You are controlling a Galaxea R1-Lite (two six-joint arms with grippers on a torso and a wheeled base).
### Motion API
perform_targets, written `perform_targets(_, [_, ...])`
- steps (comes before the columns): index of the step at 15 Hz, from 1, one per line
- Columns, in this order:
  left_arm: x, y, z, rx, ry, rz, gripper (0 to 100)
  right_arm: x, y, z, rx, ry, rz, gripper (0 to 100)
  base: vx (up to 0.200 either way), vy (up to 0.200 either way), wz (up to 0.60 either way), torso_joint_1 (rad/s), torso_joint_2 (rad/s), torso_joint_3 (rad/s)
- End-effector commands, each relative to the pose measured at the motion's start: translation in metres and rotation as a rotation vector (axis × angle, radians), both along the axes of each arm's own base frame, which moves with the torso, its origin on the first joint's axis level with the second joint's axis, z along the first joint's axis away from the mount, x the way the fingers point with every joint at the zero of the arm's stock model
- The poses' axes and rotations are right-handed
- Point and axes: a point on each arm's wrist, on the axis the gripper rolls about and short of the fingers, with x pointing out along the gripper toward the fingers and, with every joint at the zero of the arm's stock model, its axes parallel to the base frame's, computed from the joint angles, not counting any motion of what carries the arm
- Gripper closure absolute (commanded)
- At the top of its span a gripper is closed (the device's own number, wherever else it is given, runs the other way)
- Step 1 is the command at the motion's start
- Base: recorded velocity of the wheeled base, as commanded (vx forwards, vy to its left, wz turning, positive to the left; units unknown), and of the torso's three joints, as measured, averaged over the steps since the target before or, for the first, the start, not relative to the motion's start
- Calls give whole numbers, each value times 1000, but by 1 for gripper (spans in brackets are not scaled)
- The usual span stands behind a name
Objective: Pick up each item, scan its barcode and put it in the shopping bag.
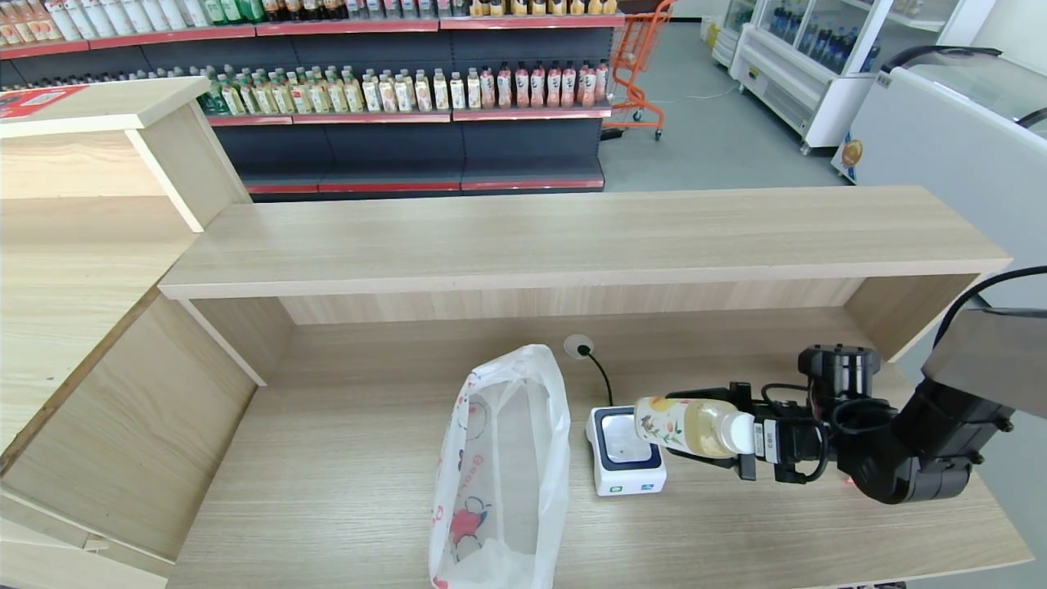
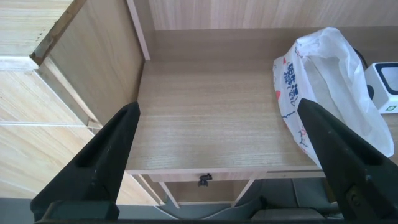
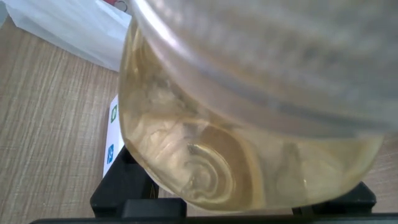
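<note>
A clear bottle (image 1: 683,425) of pale yellow drink with a white cap lies sideways in the air, its base over the white barcode scanner (image 1: 624,465). My right gripper (image 1: 710,428) is shut on the bottle near its cap end. The bottle (image 3: 249,112) looms close in the right wrist view, with the scanner's edge (image 3: 113,134) beneath it. A white plastic shopping bag (image 1: 501,474) stands open just left of the scanner. My left gripper (image 2: 217,155) is open and holds nothing, above the counter's left front part, with the bag (image 2: 323,81) off to its side.
The scanner's black cable (image 1: 601,372) runs to a hole at the back of the wooden counter (image 1: 327,491). A raised shelf (image 1: 572,237) overhangs the back, and side panels close in both ends. Free counter lies left of the bag.
</note>
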Motion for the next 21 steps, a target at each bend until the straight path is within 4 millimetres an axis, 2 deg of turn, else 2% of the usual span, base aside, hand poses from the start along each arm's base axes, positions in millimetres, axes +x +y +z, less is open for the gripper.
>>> perform_targets(1, [0,0,0,0,0,1,0,3,3,-8,-5,5,7,100,0,0,0,0,0,0])
perform_targets(11, [0,0,0,0,0,2,0,25,28,-25,-17,-68,75,100,0,0,0,0,0,0])
perform_targets(16, [0,0,0,-1,0,2,0,29,29,-29,-19,-74,78,100,0,0,0,0,0,0])
perform_targets(18, [0,0,0,0,0,-1,0,28,27,-26,-18,-78,73,100,0,0,0,0,0,0])
perform_targets(21, [0,0,0,0,0,-1,0,14,-4,-7,6,-74,38,100,0,0,0,0,0,0])
